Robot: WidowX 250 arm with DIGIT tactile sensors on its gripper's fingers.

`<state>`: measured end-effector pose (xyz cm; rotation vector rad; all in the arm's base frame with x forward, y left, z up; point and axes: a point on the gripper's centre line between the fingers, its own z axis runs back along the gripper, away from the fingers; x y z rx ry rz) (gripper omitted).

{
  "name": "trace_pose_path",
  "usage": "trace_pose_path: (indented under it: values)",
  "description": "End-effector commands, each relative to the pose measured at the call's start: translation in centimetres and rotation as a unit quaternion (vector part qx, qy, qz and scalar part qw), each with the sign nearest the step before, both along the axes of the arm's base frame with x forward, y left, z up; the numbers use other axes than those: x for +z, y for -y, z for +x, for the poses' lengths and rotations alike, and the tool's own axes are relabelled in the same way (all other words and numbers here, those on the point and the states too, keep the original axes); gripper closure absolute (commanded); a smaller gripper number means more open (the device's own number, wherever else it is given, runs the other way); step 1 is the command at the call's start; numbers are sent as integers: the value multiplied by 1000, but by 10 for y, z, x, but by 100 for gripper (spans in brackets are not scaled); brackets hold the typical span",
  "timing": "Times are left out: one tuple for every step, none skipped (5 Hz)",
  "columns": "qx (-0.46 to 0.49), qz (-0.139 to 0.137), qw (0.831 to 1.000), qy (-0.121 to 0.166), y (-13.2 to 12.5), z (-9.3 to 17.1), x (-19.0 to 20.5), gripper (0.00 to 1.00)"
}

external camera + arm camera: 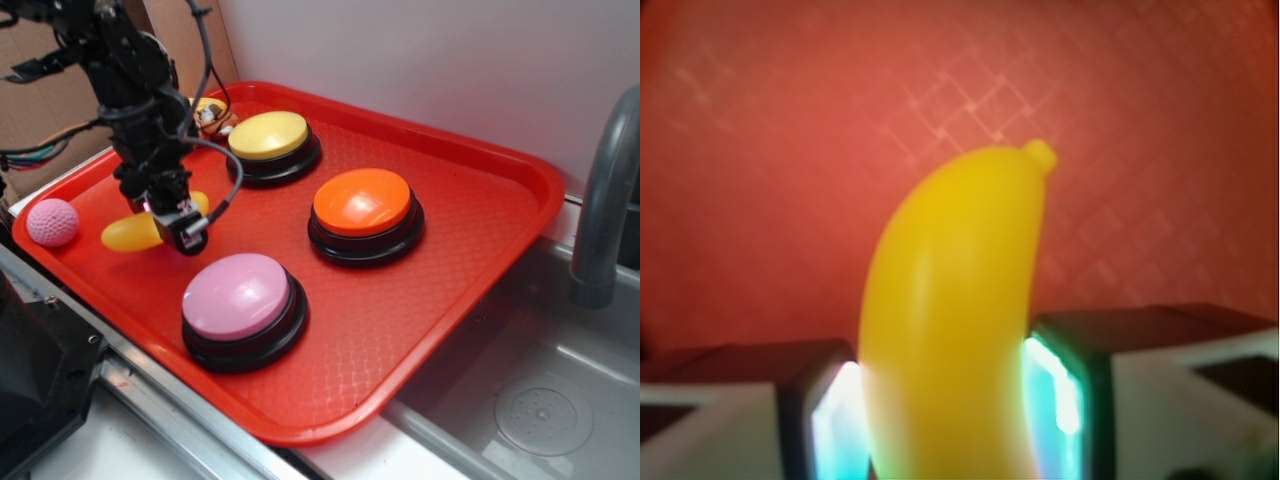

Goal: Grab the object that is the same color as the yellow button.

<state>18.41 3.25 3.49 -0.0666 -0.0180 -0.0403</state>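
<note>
The object, a glossy yellow toy banana (pixel 130 233), lies at the left of the red tray (pixel 470 215), its stem end poking out on the far side of the fingers. My gripper (pixel 172 220) reaches down over its middle. In the wrist view the banana (pixel 950 300) fills the gap between my gripper (pixel 950 405) pads, and the left pad (pixel 835 420) and right pad (pixel 1055 390) both press against its sides. The yellow button (pixel 268 135), pale yellow dome on a black base, stands at the tray's back, apart from the arm.
An orange-topped button (pixel 362 202) and a pink-topped button (pixel 238 296) stand on the tray to the right and front. A pink dimpled ball (pixel 52 221) rests at the left rim, a striped plush toy (pixel 212 117) behind the arm. A sink (pixel 545 400) and grey faucet (pixel 600 200) lie to the right.
</note>
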Motion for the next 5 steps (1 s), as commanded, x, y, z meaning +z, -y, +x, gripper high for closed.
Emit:
trace_pose_path:
  values:
    - [14, -8, 998, 60, 30, 26, 87, 100]
    - [31, 10, 997, 69, 45, 33, 123, 100]
    - [41, 3, 997, 59, 52, 38, 150, 100]
    - [64, 12, 995, 69, 50, 40, 154, 100]
    - [78, 12, 995, 53, 42, 41, 145, 100]
